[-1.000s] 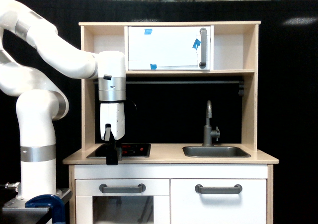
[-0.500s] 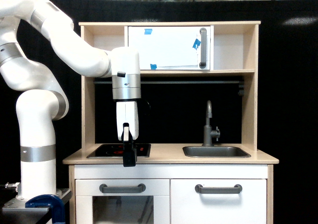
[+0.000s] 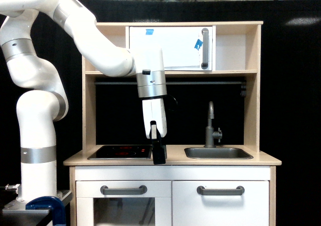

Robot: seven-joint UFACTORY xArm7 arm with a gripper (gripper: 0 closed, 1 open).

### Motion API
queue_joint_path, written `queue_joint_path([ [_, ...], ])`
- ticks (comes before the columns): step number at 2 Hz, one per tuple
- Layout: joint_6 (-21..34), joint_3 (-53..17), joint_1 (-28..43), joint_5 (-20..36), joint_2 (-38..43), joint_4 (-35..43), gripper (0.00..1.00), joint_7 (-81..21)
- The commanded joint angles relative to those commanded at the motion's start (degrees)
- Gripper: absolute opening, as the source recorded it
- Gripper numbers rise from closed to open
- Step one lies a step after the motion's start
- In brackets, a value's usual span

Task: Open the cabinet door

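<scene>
While my claw (image 3: 159, 156) hangs straight down over the worktop (image 3: 170, 158), between the hob (image 3: 120, 151) and the sink (image 3: 217, 153), its fingers are apart. I see the cabinet door (image 3: 220, 203) shut below the worktop, under the sink, its horizontal grey handle (image 3: 220, 190) well apart from the claw.
</scene>
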Motion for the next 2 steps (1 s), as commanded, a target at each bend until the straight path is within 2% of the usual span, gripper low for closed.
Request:
queue_joint_path([
  [1, -1.85, 2.19, 1.33, -0.2, 15.16, 15.64, 1.0, 6.53],
  [2, -2.14, 3.56, 0.79, 6.95, 23.37, 25.12, 1.0, 0.33],
])
